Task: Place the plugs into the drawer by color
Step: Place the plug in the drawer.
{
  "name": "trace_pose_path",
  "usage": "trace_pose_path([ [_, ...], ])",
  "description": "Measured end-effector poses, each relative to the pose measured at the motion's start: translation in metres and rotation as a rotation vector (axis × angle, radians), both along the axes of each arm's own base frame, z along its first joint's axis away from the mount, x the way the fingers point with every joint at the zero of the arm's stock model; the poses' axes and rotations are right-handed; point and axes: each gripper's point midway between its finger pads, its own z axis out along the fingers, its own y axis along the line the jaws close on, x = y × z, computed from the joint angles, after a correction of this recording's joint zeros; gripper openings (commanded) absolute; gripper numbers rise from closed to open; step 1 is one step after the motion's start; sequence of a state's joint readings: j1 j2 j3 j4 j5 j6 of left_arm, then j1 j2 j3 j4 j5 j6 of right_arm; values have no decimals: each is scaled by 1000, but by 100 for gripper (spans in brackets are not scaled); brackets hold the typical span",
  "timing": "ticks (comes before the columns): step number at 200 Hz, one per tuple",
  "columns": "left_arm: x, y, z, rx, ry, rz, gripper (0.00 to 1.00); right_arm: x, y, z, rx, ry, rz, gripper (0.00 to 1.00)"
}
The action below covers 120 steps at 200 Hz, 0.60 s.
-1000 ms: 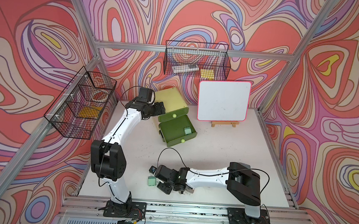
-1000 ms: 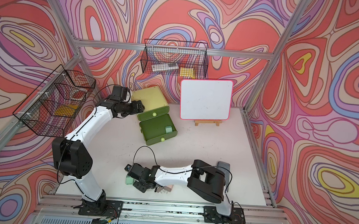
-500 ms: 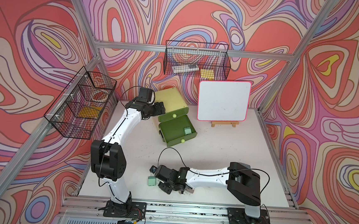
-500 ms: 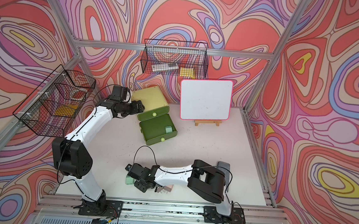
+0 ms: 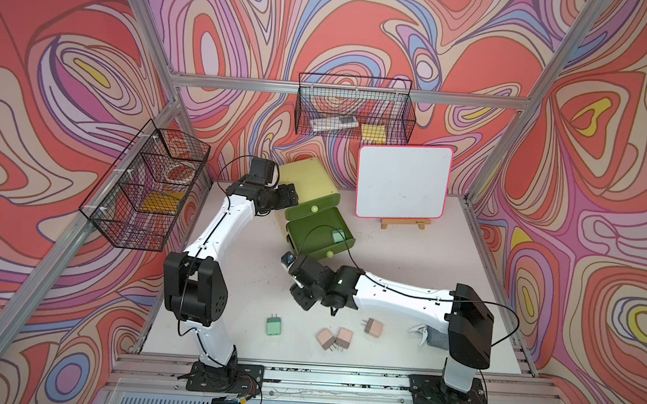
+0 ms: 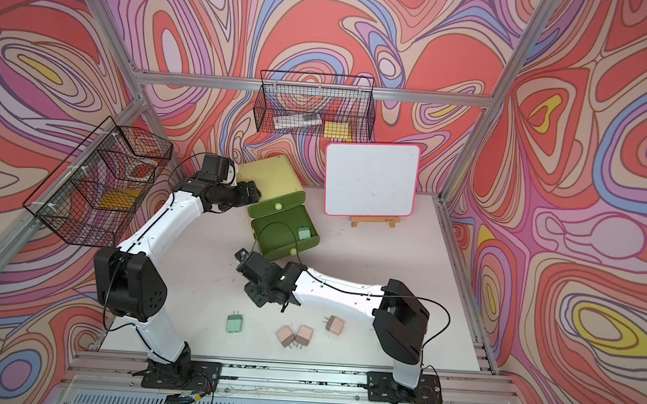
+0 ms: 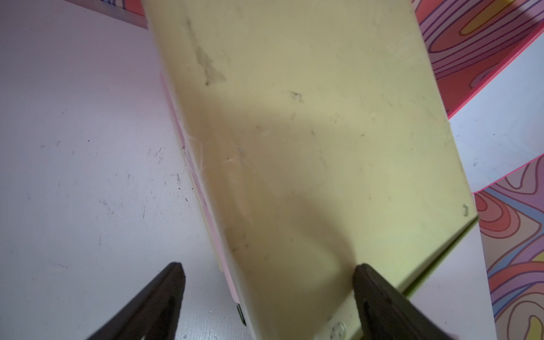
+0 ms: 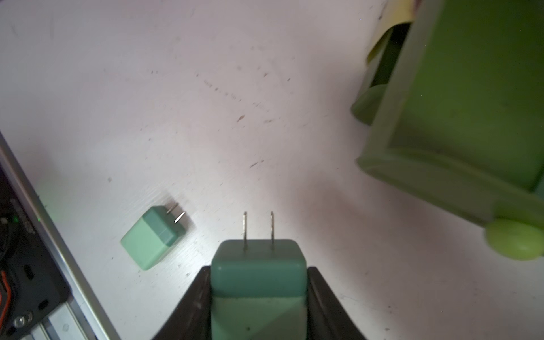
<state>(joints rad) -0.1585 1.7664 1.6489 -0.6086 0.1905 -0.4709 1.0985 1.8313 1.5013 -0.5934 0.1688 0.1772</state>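
Currently right fingers (image 8: 195,306) pinch a mint plug (image 8: 259,276), lower centre; next it likely needs lifting over the open drawer (image 8: 471,88), upper right. Left fingers (image 7: 156,303) spread astride the chest (image 7: 309,132).

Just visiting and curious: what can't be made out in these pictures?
Top drawer: shut in both top views; contents hidden.
Bottom drawer: under the open drawer in both top views; right wrist view shows only a green corner.
Grey object: half behind the right arm in a top view.
Pale item in the back basket: both top views, too small.
Left gripper: left wrist view's edge cuts its fingers; contact with chest unclear.
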Motion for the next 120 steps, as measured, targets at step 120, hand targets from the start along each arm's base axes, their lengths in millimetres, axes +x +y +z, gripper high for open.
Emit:
trace_pose_path([
  [120, 1, -5, -3, -22, 10, -15, 89, 157, -33, 21, -32, -54, -216, 44],
])
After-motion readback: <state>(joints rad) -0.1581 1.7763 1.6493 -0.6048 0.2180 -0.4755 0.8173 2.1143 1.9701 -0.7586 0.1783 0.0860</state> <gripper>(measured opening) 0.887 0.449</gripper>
